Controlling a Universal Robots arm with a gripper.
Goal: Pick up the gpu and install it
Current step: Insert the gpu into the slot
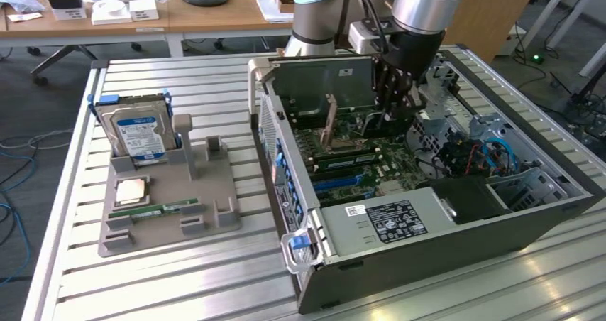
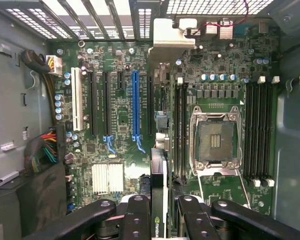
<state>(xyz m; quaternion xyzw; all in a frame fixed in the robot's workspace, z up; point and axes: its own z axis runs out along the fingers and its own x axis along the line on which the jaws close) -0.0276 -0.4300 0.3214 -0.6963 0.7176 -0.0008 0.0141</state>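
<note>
One gpu (image 2: 159, 170) clamped edge-on in the tool (image 2: 161, 212), closed narrowly around it. Hangs over the motherboard (image 2: 120, 130) inside the open case (image 1: 455, 264).

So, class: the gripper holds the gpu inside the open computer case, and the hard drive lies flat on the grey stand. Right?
Not quite: the exterior view shows the hard drive standing upright in the grey stand, not flat. The gripper does hold the gpu inside the open computer case.

The motherboard (image 2: 121, 150) is green with one blue slot (image 2: 135, 102) and one white slot (image 2: 75, 100), the gpu (image 2: 159, 180) black.
</note>
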